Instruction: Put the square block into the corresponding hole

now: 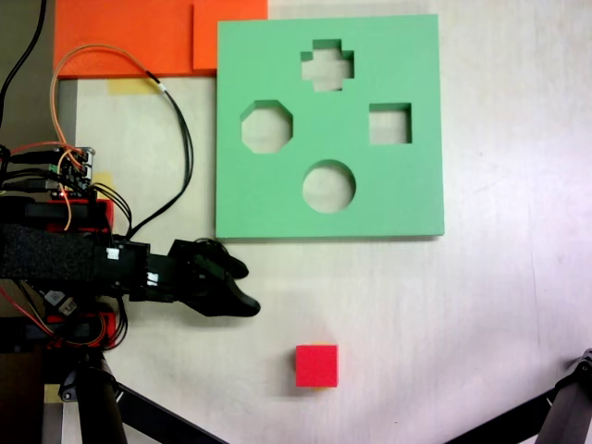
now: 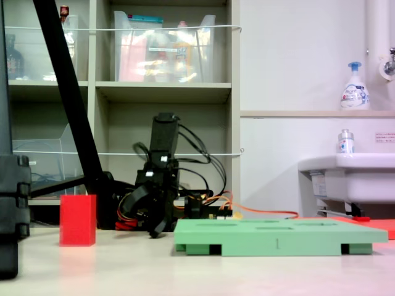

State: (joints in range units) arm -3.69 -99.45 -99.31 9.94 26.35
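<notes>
In the first exterior view the arm (image 1: 55,257) enters from the left edge and lies nearly level over the desk (image 1: 481,314). Its black body is wrapped in a rough dark sleeve and trailed by orange and black wires. The tool (image 1: 242,288) angles toward the first exterior view's lower right, its two black tapered fingers (image 1: 227,268) spread apart with nothing between them. In the second exterior view the arm leans, and the tool (image 2: 148,216) hangs low above the desk with its jaws parted.

The orange foam slabs (image 1: 139,37) lie flat at the first exterior view's top left, touching the board's left edge. The green foam board (image 1: 407,199) is a flat matte square with four cutouts: a cross at the top, an octagon at the left, a circle at the bottom, and the square hole (image 1: 389,124) at the right. In the second exterior view the board (image 2: 278,237) shows as a thick slab lying on the desk.

The square block (image 1: 316,365) is a smooth bright red square prism, taller than it is wide. It rests on the pale desk below the board, well apart from the square hole and near the tool's tips, not touching them. In the second exterior view the block (image 2: 78,220) stands left of the arm.
</notes>
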